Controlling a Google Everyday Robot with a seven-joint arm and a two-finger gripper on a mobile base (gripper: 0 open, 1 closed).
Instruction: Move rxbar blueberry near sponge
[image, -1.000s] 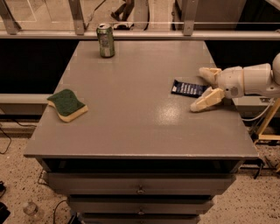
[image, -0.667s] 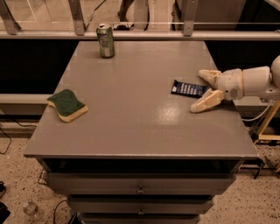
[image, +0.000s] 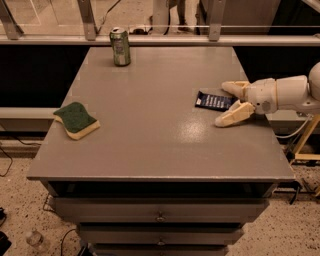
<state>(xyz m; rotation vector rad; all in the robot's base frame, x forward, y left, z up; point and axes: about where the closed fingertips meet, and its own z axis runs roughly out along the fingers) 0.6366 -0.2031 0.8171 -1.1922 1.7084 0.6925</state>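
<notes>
The rxbar blueberry, a flat dark navy bar with white lettering, lies on the right side of the grey table. My gripper reaches in from the right, low over the table. Its two cream fingers are spread apart, one behind the bar's right end and one in front of it. The bar's right end lies between them; I cannot tell whether they touch it. The sponge, dark green on top with pale yellow foam below, lies near the table's left edge, far from the bar.
A green soda can stands upright at the back left of the table. A rail with posts runs behind the table. Drawers sit under the front edge.
The gripper has edged slightly left toward the bar. The bar, the sponge and the can have not moved.
</notes>
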